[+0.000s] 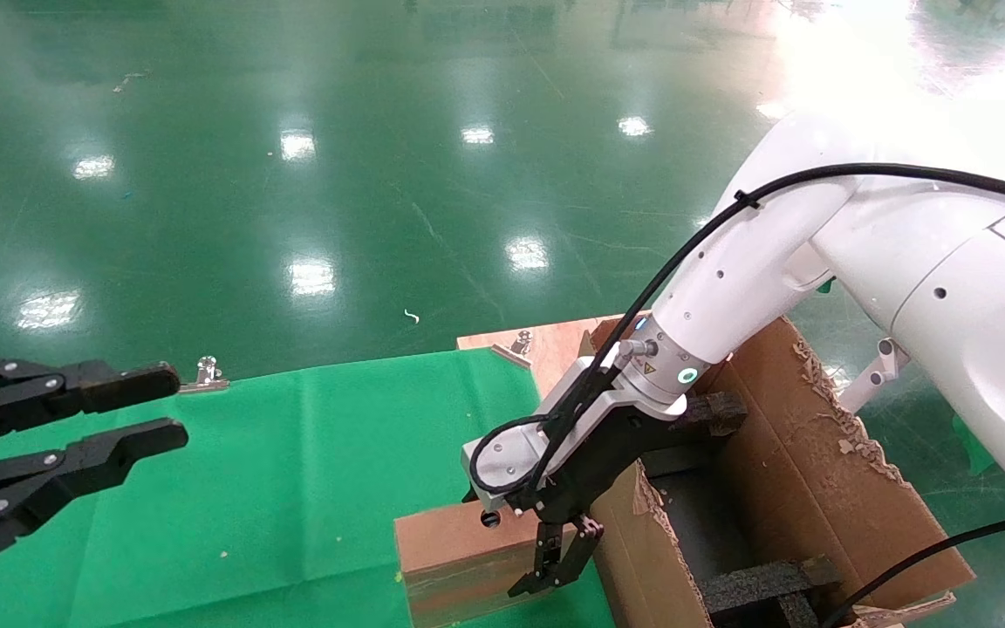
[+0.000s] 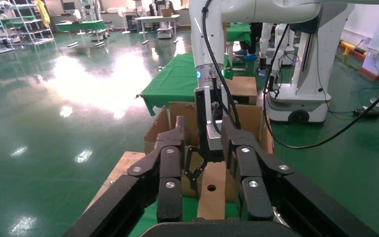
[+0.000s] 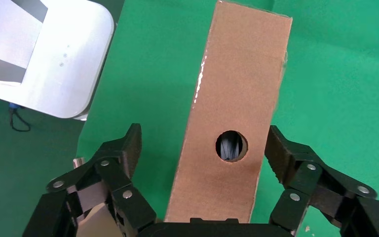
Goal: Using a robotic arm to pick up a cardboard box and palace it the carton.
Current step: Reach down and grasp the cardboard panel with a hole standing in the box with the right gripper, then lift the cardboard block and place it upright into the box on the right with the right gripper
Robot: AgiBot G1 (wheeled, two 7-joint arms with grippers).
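The cardboard box point(image 1: 454, 549) stands on edge on the green cloth, its narrow brown face with a round hole point(image 3: 231, 145) turned up. The white robotic arm reaches in from the right, and its right gripper point(image 1: 546, 583) hangs open over the end of the box nearest the carton. In the right wrist view the box point(image 3: 237, 89) lies between the spread fingers point(image 3: 128, 148) of the right gripper point(image 3: 205, 148), and neither pad presses on it. The carton point(image 1: 816, 471) stands open just right of the box. My left gripper point(image 1: 178, 406) is nearly closed at the far left, empty.
Black foam blocks point(image 1: 764, 589) sit inside the carton, whose edges are torn. The green cloth point(image 1: 293, 471) covers the table, held by a metal clip point(image 1: 206, 373). A bare wooden board point(image 1: 555, 344) shows behind the carton. Glossy green floor lies beyond.
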